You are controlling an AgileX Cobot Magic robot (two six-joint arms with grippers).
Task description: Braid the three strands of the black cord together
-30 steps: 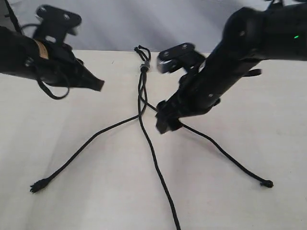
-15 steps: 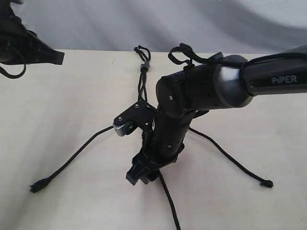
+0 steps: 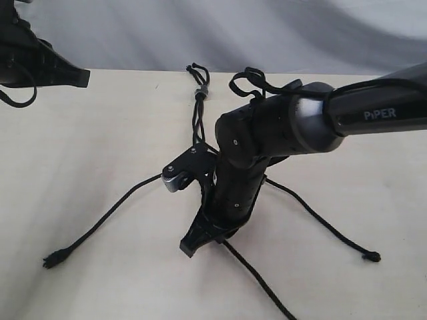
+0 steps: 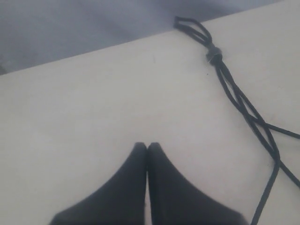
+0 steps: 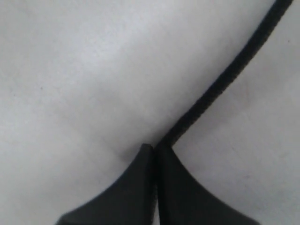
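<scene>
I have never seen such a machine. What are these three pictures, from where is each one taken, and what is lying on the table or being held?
These are two black robot arms. The wide picture is from a camera off the arms; the other two look out from each wrist. On the pale table lies a black cord: three strands tied by a grey band. The right fingers are shut on the middle strand. The left fingers are shut and empty, away from the cord.

1. Black cord [image 3: 197,120]: thin and matte, bound by a grey band [image 3: 201,91] near the worktop's [image 3: 100,133] far edge.
2. Left strand [image 3: 100,223] and right strand [image 3: 327,225] splay outward, each with a knotted tip.
3. Middle strand [image 3: 260,283] is pinched by the right gripper [image 5: 152,147].
</scene>
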